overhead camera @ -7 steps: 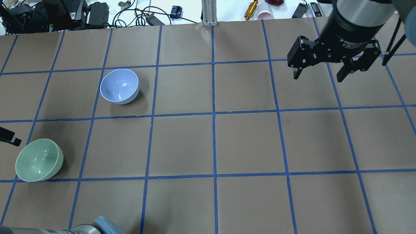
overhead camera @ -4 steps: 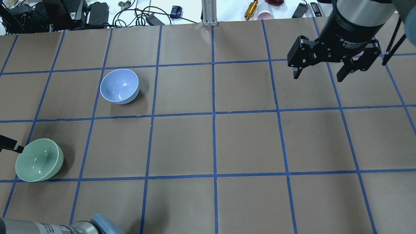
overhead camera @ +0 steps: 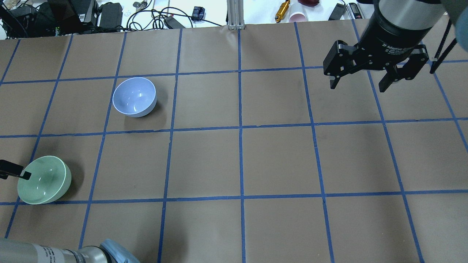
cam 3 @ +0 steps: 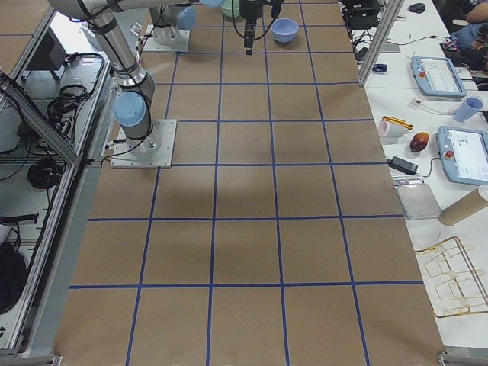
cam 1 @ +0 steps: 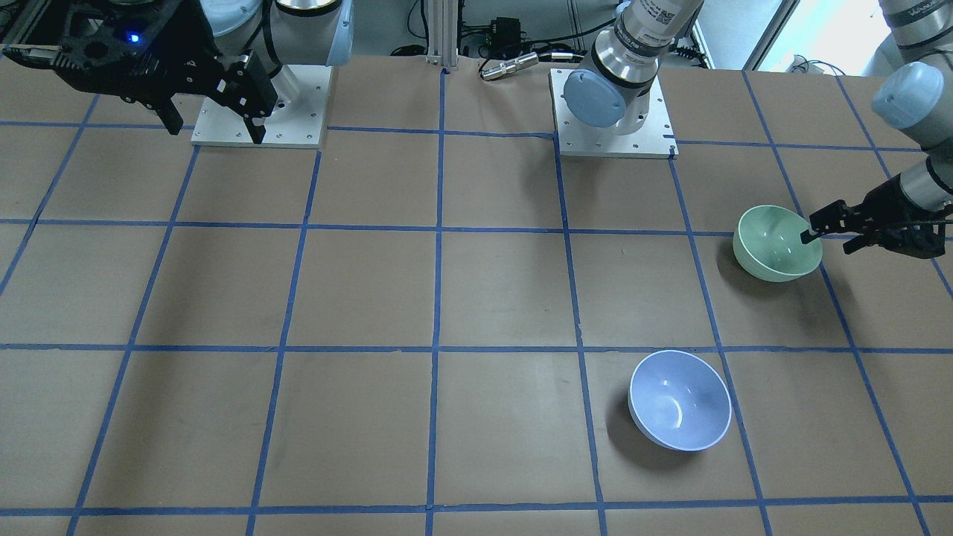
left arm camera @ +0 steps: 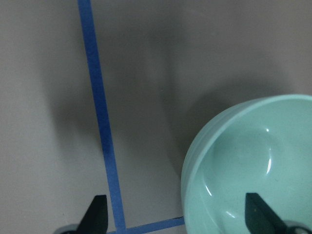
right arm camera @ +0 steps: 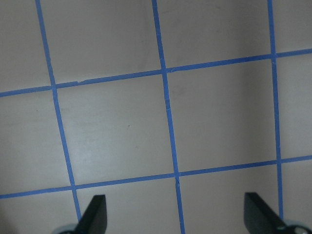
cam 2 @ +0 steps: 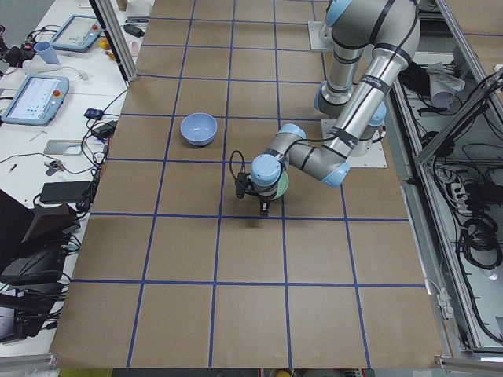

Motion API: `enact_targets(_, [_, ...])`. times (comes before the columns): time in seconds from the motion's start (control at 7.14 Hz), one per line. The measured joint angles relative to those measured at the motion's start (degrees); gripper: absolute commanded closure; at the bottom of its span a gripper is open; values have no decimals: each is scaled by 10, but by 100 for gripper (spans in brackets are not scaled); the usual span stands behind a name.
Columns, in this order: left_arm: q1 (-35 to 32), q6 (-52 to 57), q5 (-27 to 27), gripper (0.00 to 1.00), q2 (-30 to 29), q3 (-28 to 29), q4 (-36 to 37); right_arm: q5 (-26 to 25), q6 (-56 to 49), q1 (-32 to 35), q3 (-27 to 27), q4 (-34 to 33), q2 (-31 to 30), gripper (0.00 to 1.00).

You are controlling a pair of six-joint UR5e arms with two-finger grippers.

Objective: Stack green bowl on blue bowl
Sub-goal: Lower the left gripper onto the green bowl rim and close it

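The green bowl (overhead camera: 44, 179) stands upright at the table's near left; it also shows in the front view (cam 1: 776, 244) and the left wrist view (left arm camera: 253, 165). The blue bowl (overhead camera: 134, 96) stands upright farther back and to the right, apart from it (cam 1: 679, 400). My left gripper (cam 1: 828, 242) is open and straddles the green bowl's outer rim: one fingertip (overhead camera: 25, 176) is over the bowl's inside, the other outside it (left arm camera: 97, 214). My right gripper (overhead camera: 357, 87) is open and empty, high over the far right of the table (right arm camera: 176, 217).
Brown paper with a blue tape grid covers the table (overhead camera: 241, 160). Cables, a gold cylinder (overhead camera: 282, 10) and a pink cup (overhead camera: 298, 16) lie beyond the far edge. The two arm base plates (cam 1: 257, 104) (cam 1: 614, 112) are on the robot's side. The left arm's elbow (overhead camera: 73, 254) is at the near left.
My left gripper has moved toward the green bowl, and its visible finger has gone from beside the rim to over the bowl's inside. The bowls and the right arm have stayed put.
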Motion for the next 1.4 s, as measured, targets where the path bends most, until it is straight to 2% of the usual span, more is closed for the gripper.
enact_targets(0.42, [1,2,-1,0,-1,-44,66,0,0,0,0,0,0,0])
enact_targets(1.12, [1,1,-2,1,-5,-66,78,0,0,0,0,0,0,0])
enact_targets(1.26, [2,0,-2,23,-7,-67,80,0,0,0,0,0,0,0])
enact_targets(1.4, [2,0,-2,55,-10,-67,81,0,0,0,0,0,0,0])
